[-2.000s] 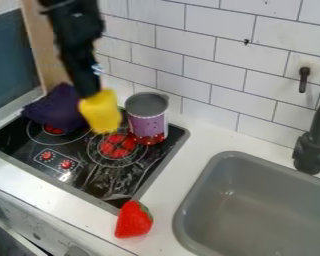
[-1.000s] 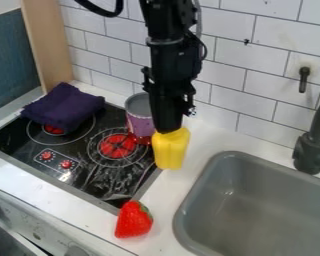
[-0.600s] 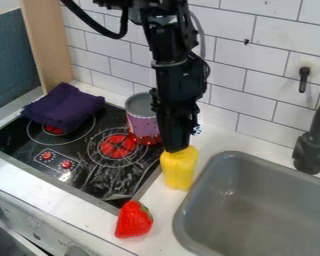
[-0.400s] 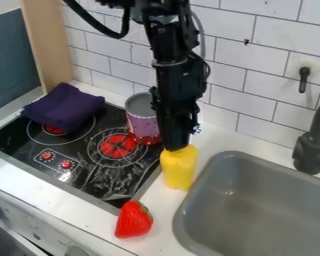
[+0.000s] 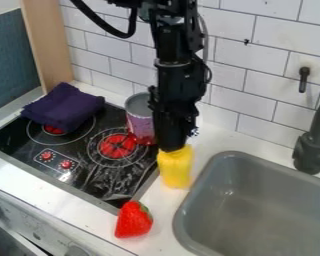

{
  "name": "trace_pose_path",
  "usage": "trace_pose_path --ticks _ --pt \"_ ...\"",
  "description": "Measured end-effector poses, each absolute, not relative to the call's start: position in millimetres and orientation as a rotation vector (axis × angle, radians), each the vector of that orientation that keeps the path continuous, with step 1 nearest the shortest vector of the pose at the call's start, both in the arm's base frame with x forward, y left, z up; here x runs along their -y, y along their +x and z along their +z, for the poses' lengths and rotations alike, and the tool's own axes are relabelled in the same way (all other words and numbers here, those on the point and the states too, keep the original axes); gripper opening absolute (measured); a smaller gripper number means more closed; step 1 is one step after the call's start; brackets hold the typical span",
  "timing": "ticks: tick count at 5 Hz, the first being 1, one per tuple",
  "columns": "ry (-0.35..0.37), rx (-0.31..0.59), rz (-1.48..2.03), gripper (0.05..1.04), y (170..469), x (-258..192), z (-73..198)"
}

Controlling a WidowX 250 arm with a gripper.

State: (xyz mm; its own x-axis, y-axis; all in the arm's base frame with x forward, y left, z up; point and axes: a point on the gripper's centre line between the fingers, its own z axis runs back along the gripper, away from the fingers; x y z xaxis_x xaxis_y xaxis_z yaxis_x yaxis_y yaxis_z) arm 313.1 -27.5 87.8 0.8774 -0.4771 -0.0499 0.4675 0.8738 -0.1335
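The black arm (image 5: 176, 70) comes in from the top edge and hangs almost straight down, its cable looping out at upper left. At its lower end the gripper (image 5: 172, 149) points down over the strip of counter (image 5: 161, 200) between the stove and the sink. It is closed around the top of a yellow toy (image 5: 175, 169), which sits directly below it. Whether the toy's bottom touches the counter, I cannot tell.

Behind the gripper and to its left in the view, a purple pot (image 5: 140, 123) with a red base stands upright on the stove (image 5: 99, 175), partly hidden by the arm; its open top shows a grey inside. The grey sink (image 5: 246, 210) lies to the gripper's right and nearer the camera, with a black tap (image 5: 314, 147) farther right. A strawberry (image 5: 133, 220) rests nearer the camera than the gripper and to its left, and a folded dark purple cloth (image 5: 64, 107) lies well off to the left.

The yellow toy's long axis runs close to upright, in line with the gripper, held end up and the other end down.
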Motion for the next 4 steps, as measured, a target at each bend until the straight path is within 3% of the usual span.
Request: trace_pose_path --ticks 2,3,4 --pt "-0.126 -0.038 -0.485 0.977 309.9 29.5 101.7" --pt "-0.112 0.008 -0.484 1.009 294.2 27.8 125.9" --pt "-0.007 0.016 -0.438 1.004 270.9 4.6 146.8"
